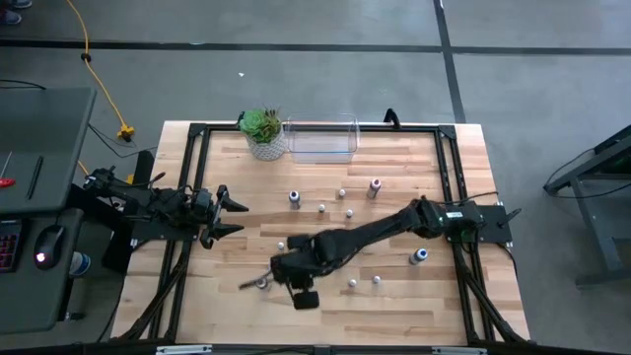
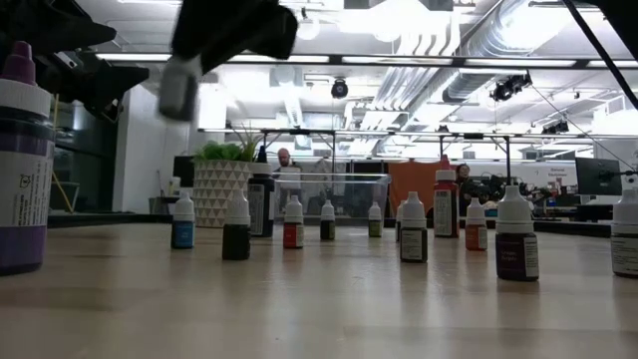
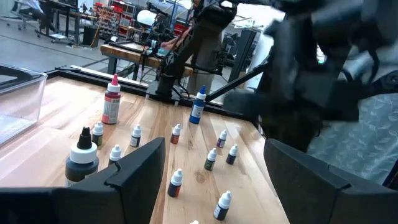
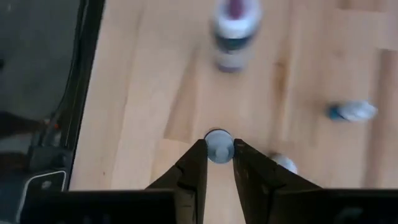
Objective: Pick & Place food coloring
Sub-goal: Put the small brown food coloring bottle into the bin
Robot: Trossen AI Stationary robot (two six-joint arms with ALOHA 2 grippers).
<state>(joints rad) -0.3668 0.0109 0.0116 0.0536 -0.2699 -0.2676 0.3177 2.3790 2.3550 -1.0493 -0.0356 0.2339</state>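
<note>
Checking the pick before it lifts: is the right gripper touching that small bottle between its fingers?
Touching: the right wrist view shows the right gripper pinching the small bottle's cap.

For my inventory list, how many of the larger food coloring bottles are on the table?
4 larger bottles: one left of centre, one red-topped near the bin, one at the right, one purple-topped at the front. The right arm may hide others.

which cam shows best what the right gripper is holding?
Right wrist view: the right gripper has its fingers closed on a small white-capped bottle, seen cap-on above the table. High view shows the gripper but not the bottle. Low view shows it blurred. Left wrist view shows only dark arm.
</note>
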